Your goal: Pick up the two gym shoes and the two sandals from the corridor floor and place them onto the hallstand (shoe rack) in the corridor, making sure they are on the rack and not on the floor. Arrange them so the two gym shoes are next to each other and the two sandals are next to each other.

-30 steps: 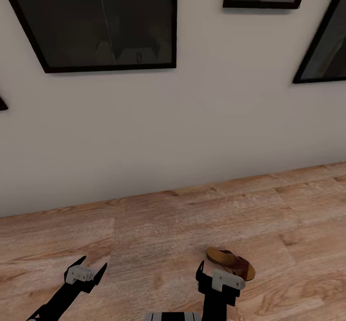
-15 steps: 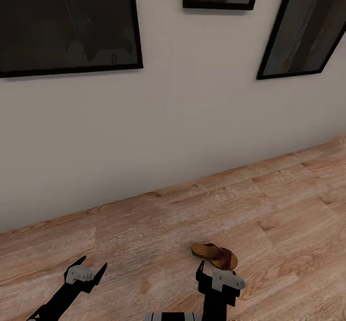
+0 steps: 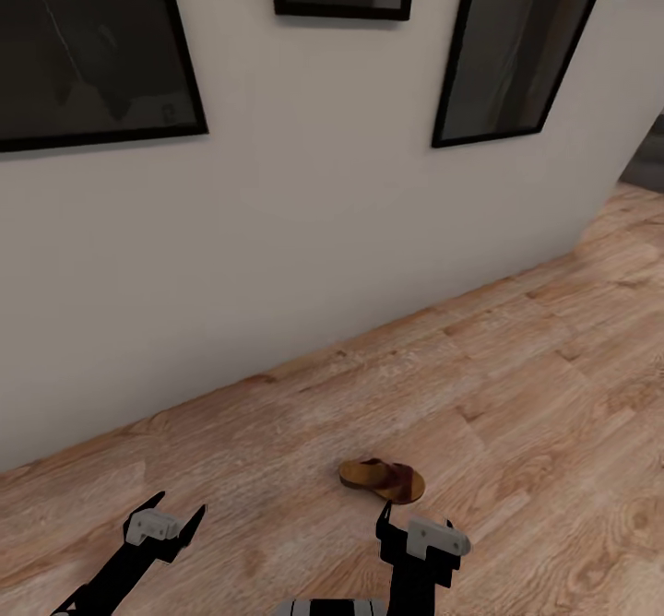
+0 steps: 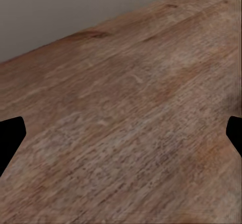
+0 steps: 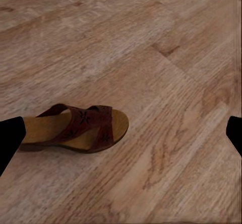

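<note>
One dark brown sandal (image 3: 381, 479) lies flat on the wood-plank corridor floor (image 3: 516, 385), just ahead of my right gripper (image 3: 417, 524). In the right wrist view the sandal (image 5: 75, 131) rests on the planks beyond the spread fingertips (image 5: 10, 138), untouched. The right gripper is open and holds nothing. My left gripper (image 3: 179, 507) hangs open over bare floor (image 4: 121, 108), its fingertips (image 4: 10, 136) wide apart. The gym shoes and the hallstand are out of view.
A pale wall (image 3: 304, 229) runs diagonally close in front, hung with black-framed pictures (image 3: 516, 44). It ends at a corner on the right, beside a dark opening (image 3: 648, 150). Open floor stretches to the right.
The whole view has swung, so the wall, frames and sandal have slid left in the picture and the wall's right corner has come in. Both arms keep the same pose.
</note>
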